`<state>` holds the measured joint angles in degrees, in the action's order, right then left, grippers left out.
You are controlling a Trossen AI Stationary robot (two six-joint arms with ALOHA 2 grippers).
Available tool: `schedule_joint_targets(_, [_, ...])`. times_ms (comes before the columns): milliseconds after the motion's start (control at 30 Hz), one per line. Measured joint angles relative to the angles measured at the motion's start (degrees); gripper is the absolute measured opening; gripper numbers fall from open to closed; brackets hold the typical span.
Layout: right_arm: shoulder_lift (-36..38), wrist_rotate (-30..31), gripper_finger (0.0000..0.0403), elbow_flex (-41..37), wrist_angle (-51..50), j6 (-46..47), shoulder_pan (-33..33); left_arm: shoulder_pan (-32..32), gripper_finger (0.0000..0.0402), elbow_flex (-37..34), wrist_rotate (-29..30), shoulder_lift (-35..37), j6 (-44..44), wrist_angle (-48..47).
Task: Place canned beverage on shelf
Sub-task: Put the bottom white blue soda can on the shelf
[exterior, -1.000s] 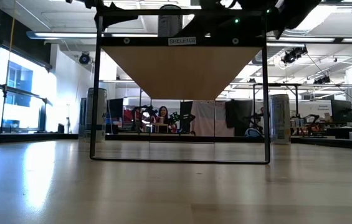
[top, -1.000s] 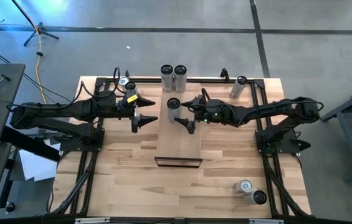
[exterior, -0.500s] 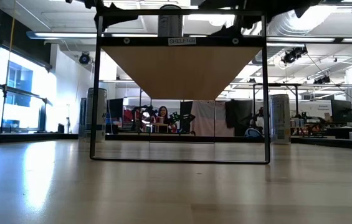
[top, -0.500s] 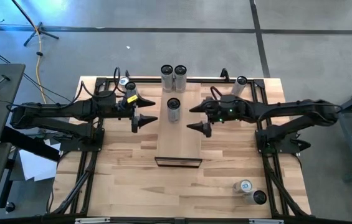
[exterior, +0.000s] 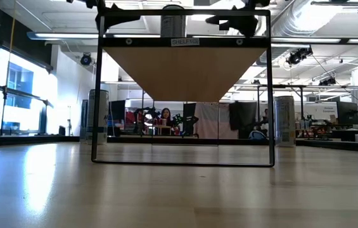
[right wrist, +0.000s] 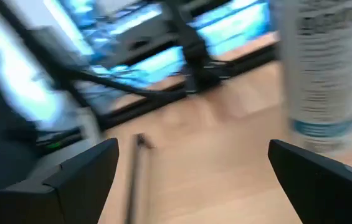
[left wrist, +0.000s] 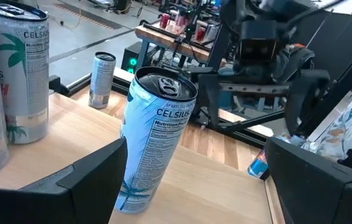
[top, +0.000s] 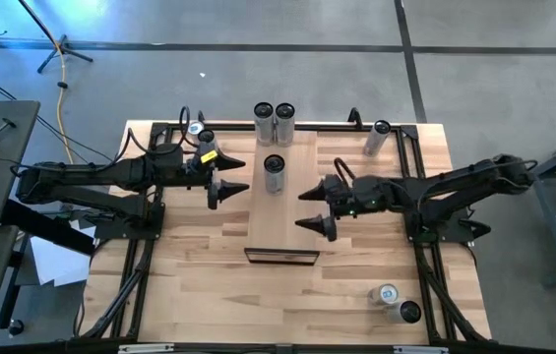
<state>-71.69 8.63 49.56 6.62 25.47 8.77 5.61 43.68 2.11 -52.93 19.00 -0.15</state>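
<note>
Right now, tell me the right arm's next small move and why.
Probably swing toward the two cans at the table's near right corner. The right gripper is open and empty beside the shelf, where three cans, including the nearest can, already stand. The left gripper waits open on the other side.

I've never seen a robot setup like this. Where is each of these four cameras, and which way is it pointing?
High view: overhead, looking straight down; both dark arms flank the pale wooden shelf, where a slim silver can stands.
Low view: at tabletop height, looking level under the shelf into the room; arm parts at top.
Left wrist view: on the left arm, facing that can; open left gripper.
Right wrist view: on the right arm, blurred; open right gripper.
Shared: the high and left wrist views both show that can.
</note>
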Motion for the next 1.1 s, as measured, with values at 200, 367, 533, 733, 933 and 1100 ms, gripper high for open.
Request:
schedule_joint_targets(200, [-7.59, 13.14, 0.0399, 8.32, -7.87, -2.08, 3.95, 0.00, 0.0351, 0.02, 0.04, 0.02, -0.04, 0.02])
schedule_joint_targets(367, [-16.25, 27.39, 0.0399, 18.21, -15.56, -2.65, 6.15, 0.00, 0.0351, 0.02, 0.04, 0.02, -0.07, -0.16])
schedule_joint_targets(533, [-23.66, 42.39, 0.0399, 27.21, -28.14, 7.38, 8.01, 0.00, 0.0351, 0.02, 0.04, 0.02, -0.09, -0.26])
schedule_joint_targets(733, [-30.39, 47.95, 0.0399, 34.11, -32.36, 15.57, 9.26, 0.00, 0.0351, 0.07, 0.07, 0.79, -0.17, -0.16])
schedule_joint_targets(933, [-35.51, 52.07, 0.0399, 38.82, -32.50, 19.26, 9.38, 1.26, 0.0351, 0.07, 0.07, 3.24, -2.21, -0.01])
schedule_joint_targets(1100, [-38.34, 56.39, 0.0399, 41.71, -32.47, 18.95, 9.34, 2.81, 0.0351, 0.07, 0.08, 6.54, -3.94, -1.13])
